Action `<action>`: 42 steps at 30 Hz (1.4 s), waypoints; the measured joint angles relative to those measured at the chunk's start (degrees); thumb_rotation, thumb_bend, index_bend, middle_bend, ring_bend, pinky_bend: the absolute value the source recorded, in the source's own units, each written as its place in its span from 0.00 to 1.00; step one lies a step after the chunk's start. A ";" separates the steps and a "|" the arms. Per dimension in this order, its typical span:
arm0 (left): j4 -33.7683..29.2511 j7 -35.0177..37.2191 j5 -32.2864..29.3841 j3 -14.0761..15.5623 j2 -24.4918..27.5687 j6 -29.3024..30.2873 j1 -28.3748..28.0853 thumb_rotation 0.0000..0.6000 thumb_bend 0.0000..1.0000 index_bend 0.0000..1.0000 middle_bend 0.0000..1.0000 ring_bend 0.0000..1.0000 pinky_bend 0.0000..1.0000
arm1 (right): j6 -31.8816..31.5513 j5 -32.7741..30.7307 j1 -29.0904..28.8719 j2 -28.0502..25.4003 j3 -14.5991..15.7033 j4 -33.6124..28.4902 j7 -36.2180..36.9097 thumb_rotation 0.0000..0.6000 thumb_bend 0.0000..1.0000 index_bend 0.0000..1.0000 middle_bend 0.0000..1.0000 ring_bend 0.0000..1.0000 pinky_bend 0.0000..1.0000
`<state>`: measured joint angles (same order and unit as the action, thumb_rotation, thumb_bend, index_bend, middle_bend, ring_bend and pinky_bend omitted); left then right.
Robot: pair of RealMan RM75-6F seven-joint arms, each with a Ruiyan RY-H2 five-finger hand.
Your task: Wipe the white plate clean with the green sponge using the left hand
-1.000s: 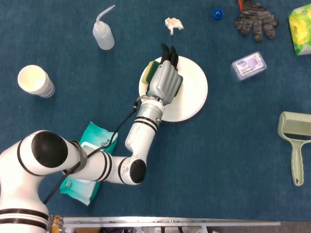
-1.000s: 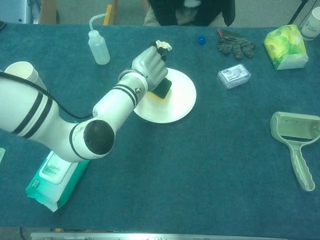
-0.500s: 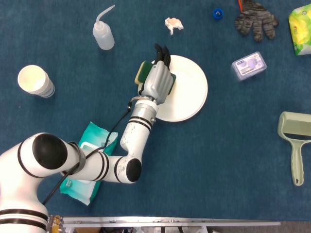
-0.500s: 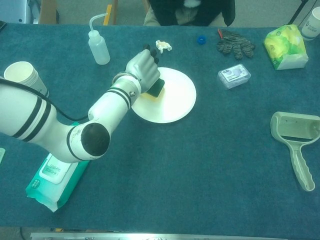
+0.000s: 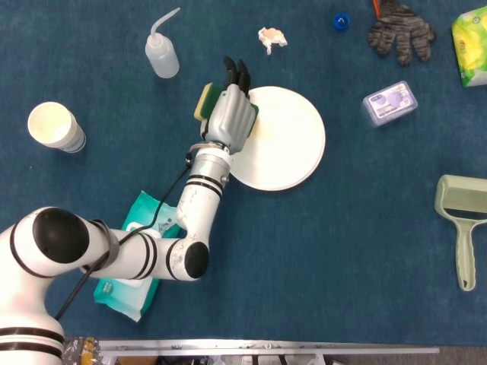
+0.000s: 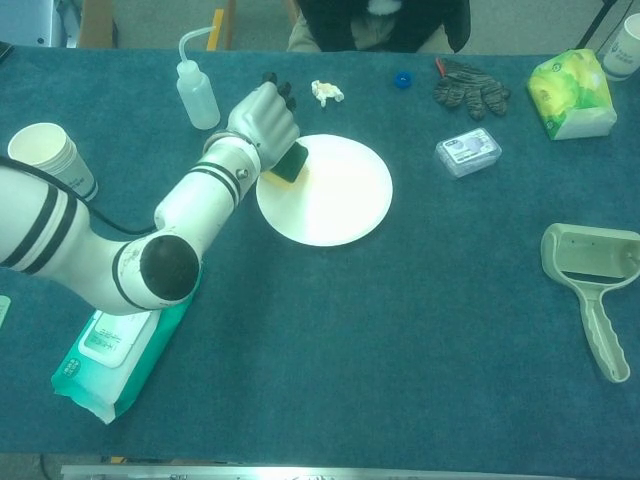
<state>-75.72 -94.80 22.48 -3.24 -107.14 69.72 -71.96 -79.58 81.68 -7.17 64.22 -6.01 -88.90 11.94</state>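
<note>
The white plate (image 5: 285,141) (image 6: 335,195) lies on the blue table. My left hand (image 5: 228,114) (image 6: 262,120) holds the green sponge (image 5: 204,103) (image 6: 291,162) at the plate's left rim, palm over it, fingers stretched out forward past it. In the head view the sponge's yellow-green edge sticks out to the left of the hand, over the cloth beside the plate. In the chest view the sponge's dark green side overlaps the plate's upper left edge. My right hand shows in neither view.
A squeeze bottle (image 5: 161,53) stands left of the hand, a crumpled tissue (image 5: 272,38) behind the plate. A paper cup (image 5: 55,127), a wipes pack (image 5: 137,251), a small plastic box (image 5: 389,103), gloves (image 5: 401,30) and a dustpan (image 5: 460,220) lie around.
My left hand has slid the sponge leftward across the plate, from its upper left part to its left rim and partly off it.
</note>
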 measured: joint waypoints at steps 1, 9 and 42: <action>-0.07 0.01 0.14 0.04 0.24 0.15 0.13 0.98 0.30 0.47 0.09 0.00 0.02 | -0.03 0.06 0.00 -0.03 0.02 -0.08 -0.06 1.00 0.39 0.43 0.39 0.24 0.45; -3.10 0.51 0.97 -1.01 2.70 1.75 0.89 0.98 0.30 0.47 0.09 0.00 0.02 | 0.05 0.40 -0.15 0.04 0.13 -0.40 -0.31 1.00 0.39 0.43 0.39 0.24 0.45; -0.86 -0.16 0.46 -4.45 -3.71 0.16 -0.92 0.97 0.30 0.47 0.09 0.00 0.02 | 0.49 -0.46 -0.03 0.05 0.06 0.55 0.31 1.00 0.39 0.43 0.39 0.24 0.45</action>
<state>-76.58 -94.96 22.94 -7.69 -110.86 69.88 -72.88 -79.08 81.22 -7.20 64.27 -5.95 -88.34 12.26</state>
